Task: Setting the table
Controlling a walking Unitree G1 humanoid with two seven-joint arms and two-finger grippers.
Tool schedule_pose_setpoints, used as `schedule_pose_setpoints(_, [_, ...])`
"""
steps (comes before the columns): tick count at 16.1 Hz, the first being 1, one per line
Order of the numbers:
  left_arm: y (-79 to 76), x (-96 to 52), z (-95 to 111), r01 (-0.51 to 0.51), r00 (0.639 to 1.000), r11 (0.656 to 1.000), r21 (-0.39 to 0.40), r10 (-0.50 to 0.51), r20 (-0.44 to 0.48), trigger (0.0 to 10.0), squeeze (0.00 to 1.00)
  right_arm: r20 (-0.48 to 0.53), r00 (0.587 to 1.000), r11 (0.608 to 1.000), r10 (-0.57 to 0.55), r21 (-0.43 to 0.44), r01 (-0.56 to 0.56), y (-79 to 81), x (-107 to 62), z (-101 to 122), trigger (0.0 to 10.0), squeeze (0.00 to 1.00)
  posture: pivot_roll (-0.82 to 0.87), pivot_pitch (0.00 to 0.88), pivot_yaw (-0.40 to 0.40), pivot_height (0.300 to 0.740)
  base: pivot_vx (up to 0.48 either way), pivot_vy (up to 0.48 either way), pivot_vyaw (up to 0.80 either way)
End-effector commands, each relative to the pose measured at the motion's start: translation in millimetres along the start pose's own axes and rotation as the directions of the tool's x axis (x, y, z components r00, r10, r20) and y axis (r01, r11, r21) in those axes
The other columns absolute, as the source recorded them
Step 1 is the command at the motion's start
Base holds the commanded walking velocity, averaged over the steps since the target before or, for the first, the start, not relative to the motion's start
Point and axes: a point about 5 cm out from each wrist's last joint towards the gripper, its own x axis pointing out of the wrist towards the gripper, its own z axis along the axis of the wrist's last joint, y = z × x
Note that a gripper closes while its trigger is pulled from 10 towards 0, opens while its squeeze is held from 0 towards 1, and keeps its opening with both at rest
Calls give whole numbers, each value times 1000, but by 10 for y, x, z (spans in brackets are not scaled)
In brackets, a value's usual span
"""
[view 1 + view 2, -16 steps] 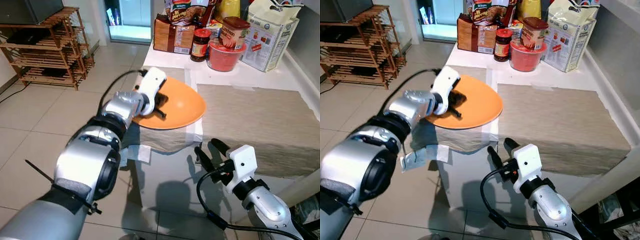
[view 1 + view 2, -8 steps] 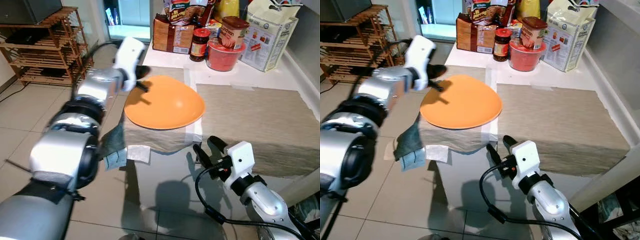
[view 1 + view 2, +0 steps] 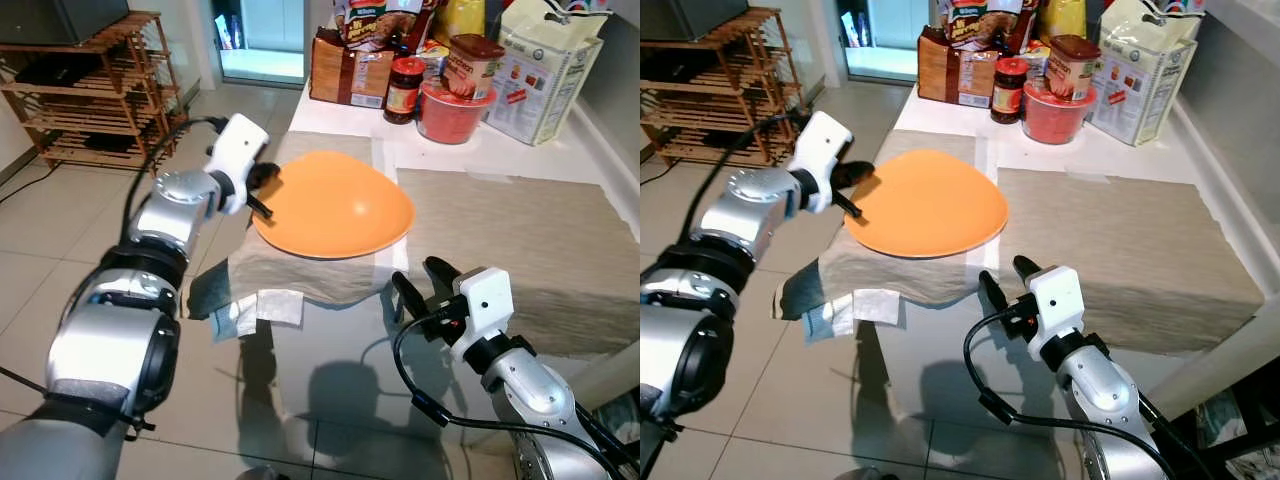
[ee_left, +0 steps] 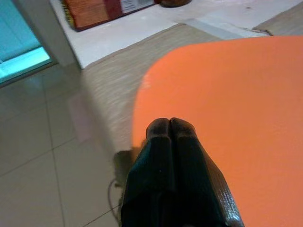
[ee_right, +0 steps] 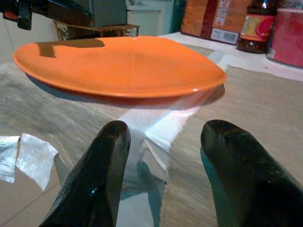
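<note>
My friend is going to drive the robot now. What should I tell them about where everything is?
Left end effector: shut, empty, at the orange plate's left rim.
Right end effector: open, empty, at the table's near edge, just short of the plate.
Done: plate lies on the left placemat, free of both end effectors.
Left: the right placemat is bare. Food jars and boxes are at the back.
</note>
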Motion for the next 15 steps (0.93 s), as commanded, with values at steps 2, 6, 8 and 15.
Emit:
schedule_pose_setpoints(2, [-23,6,25,8,1000,1000,15,-8,6,10000,0,7,1000,1000,-11,-2,11,-24,7,7,10000,0,10,0,0,740,0,0,0])
schedule_pose_setpoints(6, [-192,76,-108,81,994,996,25,-79,-82,10000,0,0,1000,1000,-9,4,9,-3,4,-21,10000,0,6,0,7,740,0,0,0])
schedule_pose_setpoints(8, [-210,88,-121,91,991,995,29,-88,-100,10000,0,0,1000,1000,-9,5,9,0,2,-23,10000,0,4,0,10,740,0,0,0])
schedule_pose_setpoints(15, [-382,218,-57,135,983,990,43,-128,-135,10000,0,5,1000,1000,-11,13,11,29,-5,-23,10000,0,-13,0,20,740,0,0,0])
